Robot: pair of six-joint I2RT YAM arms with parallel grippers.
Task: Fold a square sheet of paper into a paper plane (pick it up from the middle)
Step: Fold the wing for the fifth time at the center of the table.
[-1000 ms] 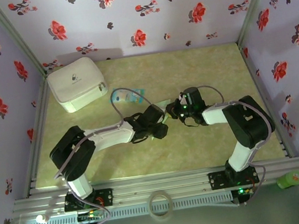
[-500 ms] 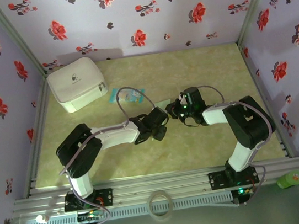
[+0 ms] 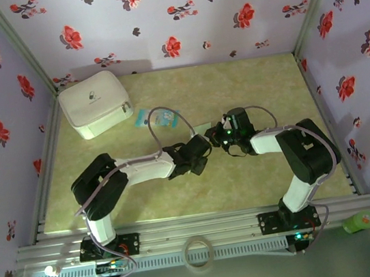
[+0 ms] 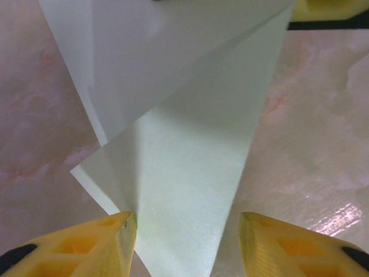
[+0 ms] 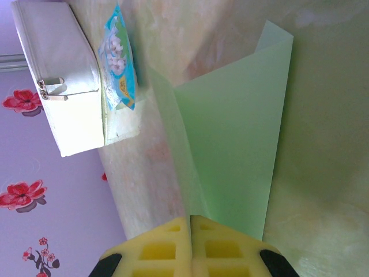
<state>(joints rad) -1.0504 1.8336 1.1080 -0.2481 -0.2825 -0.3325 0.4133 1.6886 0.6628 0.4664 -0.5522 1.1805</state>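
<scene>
Two arms meet near the middle of the table (image 3: 268, 92), and the paper (image 3: 204, 129) is held up, folded, between their grippers. It is pale green and already creased: from the left wrist it narrows to a point toward the camera, with a second layer (image 4: 167, 52) lapped over its far part. The right gripper (image 3: 217, 135) is clamped on one edge of the paper (image 5: 236, 144); from the right wrist its yellow fingers (image 5: 161, 248) press together with the sheet running in between them (image 5: 190, 222). The left gripper (image 3: 202, 147) has its jaws apart, one yellow finger (image 4: 104, 242) on each side of the paper's narrow end (image 4: 181, 228), and it grips nothing. A blue-and-white packet (image 3: 158, 119) lies just left of and beyond the paper, and a white pouch (image 3: 94, 103) sits in the far left corner, well apart from the sheet.
</scene>
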